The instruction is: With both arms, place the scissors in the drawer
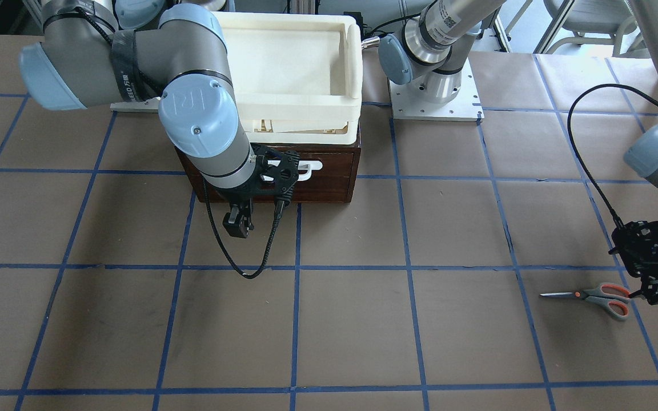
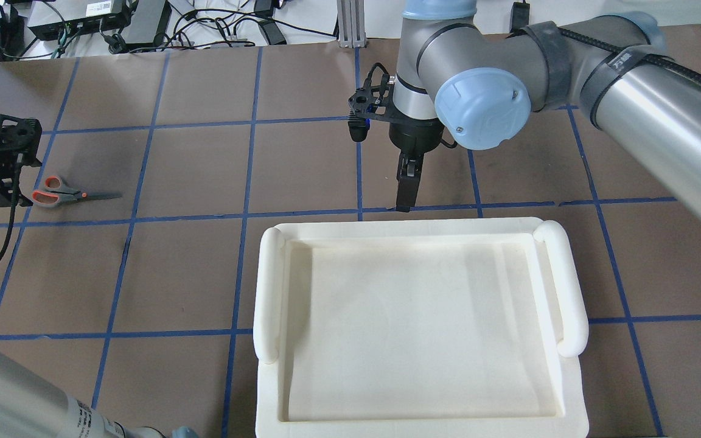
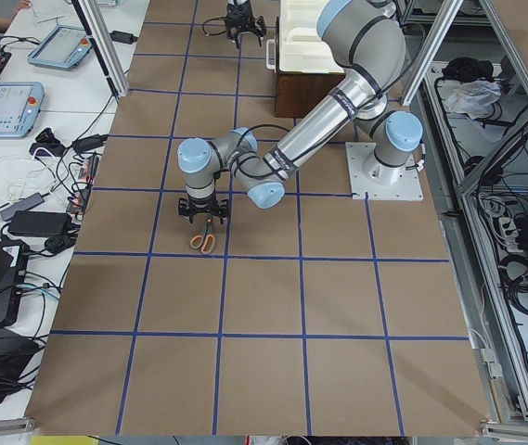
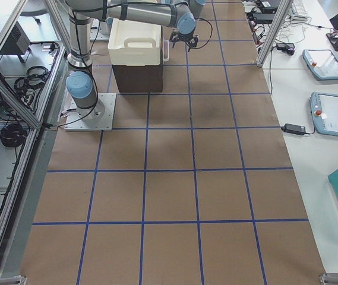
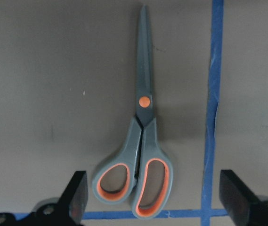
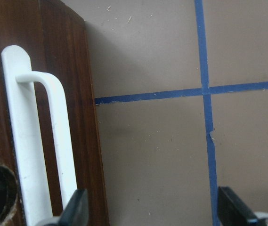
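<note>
The scissors lie flat and closed on the brown table, far to my left, and also show in the overhead view. My left gripper hovers just above their orange-lined handles. In the left wrist view the scissors point away and the left gripper is open, with a finger either side of the handles, touching nothing. The dark brown drawer is shut, and its white bar handle shows in the right wrist view. My right gripper is open and empty, just in front of the drawer and beside the handle.
A cream-white plastic tray sits on top of the drawer cabinet. The arms' base plates stand behind it. Blue tape lines grid the brown table. A black cable hangs from my right wrist.
</note>
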Available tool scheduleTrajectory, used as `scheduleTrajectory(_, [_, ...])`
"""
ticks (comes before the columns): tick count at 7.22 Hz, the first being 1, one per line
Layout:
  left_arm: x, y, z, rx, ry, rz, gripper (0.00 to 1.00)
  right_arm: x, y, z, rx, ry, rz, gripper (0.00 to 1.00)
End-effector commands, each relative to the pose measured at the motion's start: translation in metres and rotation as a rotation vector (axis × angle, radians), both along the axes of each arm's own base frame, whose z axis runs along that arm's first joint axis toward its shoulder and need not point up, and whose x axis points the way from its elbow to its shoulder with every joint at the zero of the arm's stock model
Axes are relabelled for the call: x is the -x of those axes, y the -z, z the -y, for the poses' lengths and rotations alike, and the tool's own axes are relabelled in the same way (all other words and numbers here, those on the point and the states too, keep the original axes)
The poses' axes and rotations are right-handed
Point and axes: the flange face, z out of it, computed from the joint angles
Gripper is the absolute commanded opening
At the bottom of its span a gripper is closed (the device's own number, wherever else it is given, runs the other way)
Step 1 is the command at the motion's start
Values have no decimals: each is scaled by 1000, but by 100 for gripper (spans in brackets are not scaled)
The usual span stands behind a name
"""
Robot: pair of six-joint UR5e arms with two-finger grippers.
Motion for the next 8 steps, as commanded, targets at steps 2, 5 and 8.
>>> scheduleTrajectory(2, [-1,31,3,-31,60,-35,97,-10,14,-2,-17,-115,13,96])
scheduleTrajectory(5, [-1,36,3,-39,71,-40,90,-8,12,-5,-24,-105,-4,96])
scheduleTrajectory(8, [-3,54,3,-59,48,-57,83,-6,12,-13,-75,-96,-20,97])
